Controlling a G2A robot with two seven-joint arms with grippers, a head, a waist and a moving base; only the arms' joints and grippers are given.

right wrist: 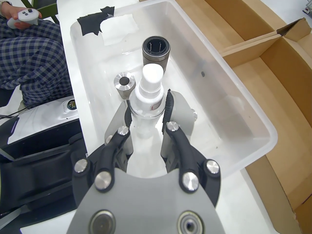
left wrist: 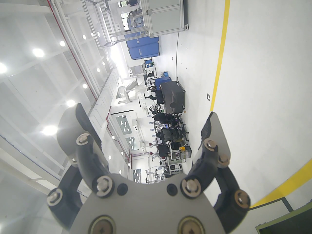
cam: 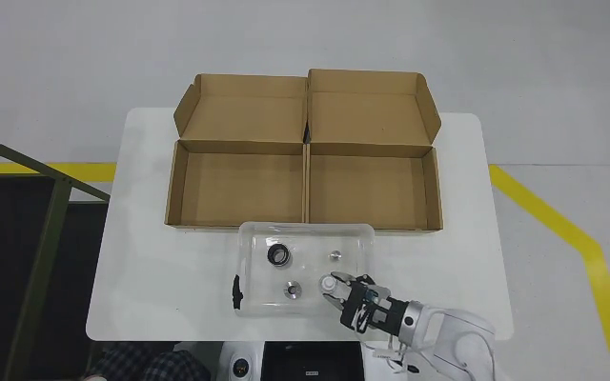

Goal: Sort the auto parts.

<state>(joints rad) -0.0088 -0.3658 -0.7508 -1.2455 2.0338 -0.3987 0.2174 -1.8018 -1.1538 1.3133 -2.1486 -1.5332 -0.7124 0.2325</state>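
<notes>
Though label (right wrist: 156, 105) illegible, part (right wrist: 151, 83) in right claw (right wrist: 147, 108)

White table (cam: 143, 238); brown cardboard boxes (cam: 238, 186); clear plastic bin (right wrist: 219, 57) with black tape patch (right wrist: 93, 23). Inside: white part (right wrist: 151, 83), silver-grey cylinder (right wrist: 124, 83), grey sleeve (right wrist: 156, 52) with black bore. Yellow floor line (cam: 543, 207).

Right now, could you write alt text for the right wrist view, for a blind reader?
The right pincer is shut on a white plastic capped part inside a clear plastic bin. Close by stand a grey metal cylinder and a dark bearing sleeve; brown cardboard boxes lie alongside.
</notes>
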